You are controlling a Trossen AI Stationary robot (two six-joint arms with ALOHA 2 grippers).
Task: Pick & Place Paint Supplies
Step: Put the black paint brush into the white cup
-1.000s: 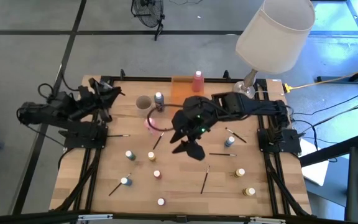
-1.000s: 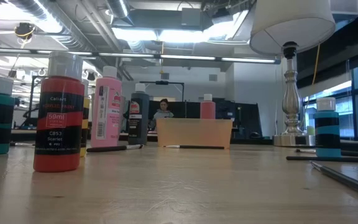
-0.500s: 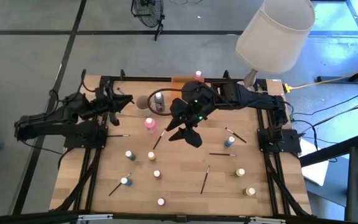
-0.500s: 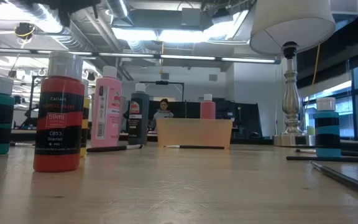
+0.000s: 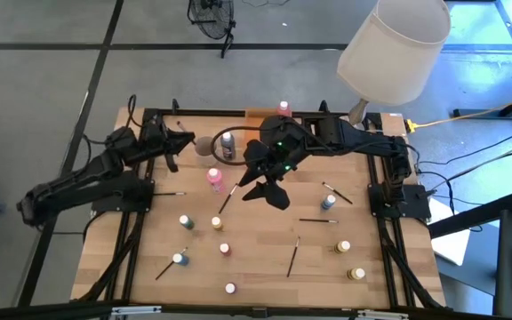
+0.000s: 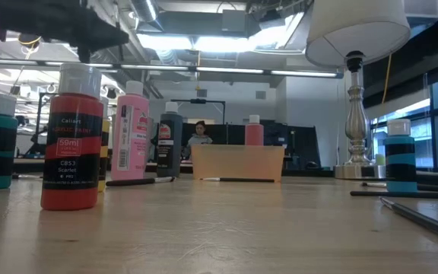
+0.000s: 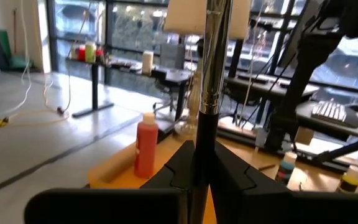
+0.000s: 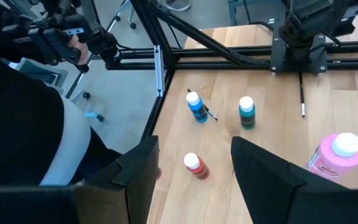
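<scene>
Black-handled thin paintbrush (image 7: 207,93) with a bright metal ferrule stood pinched upright in the left gripper (image 7: 199,168), fingers pressed together on the handle, raised off the wooden tabletop (image 5: 265,267). Round grey cup (image 5: 204,147) sat just ahead of that gripper; the translucent orange tray (image 5: 258,116) lay farther on, with a red squeeze bottle (image 5: 283,108) standing at it.

Right gripper (image 8: 194,146) hovered with fingers spread and nothing between them. A pink squeeze bottle (image 8: 337,155) stood just off to its side, and small white-capped pots of blue (image 8: 196,107), teal (image 8: 247,113) and red (image 8: 194,165) stood on the boards beyond its tips.

Judged step: left arm carrying the brush for placing, the cup being the likelier target, though I could not tell for sure.
- Keep the pinch firm; a thin round handle will likely pivot or slip.
- Carry it high enough to clear the cup's rim, then lower it into the cup.
- Watch the right arm, which crowds the same end of the tabletop.
- Lower the tip close before letting go, so the brush does not bounce out.

Writing: nearest red bottle (image 6: 71,137) in the low view read "59ml", "C853", "Scarlet"; its top line was not surely legible. Pink bottle's label was too small to read.
</scene>
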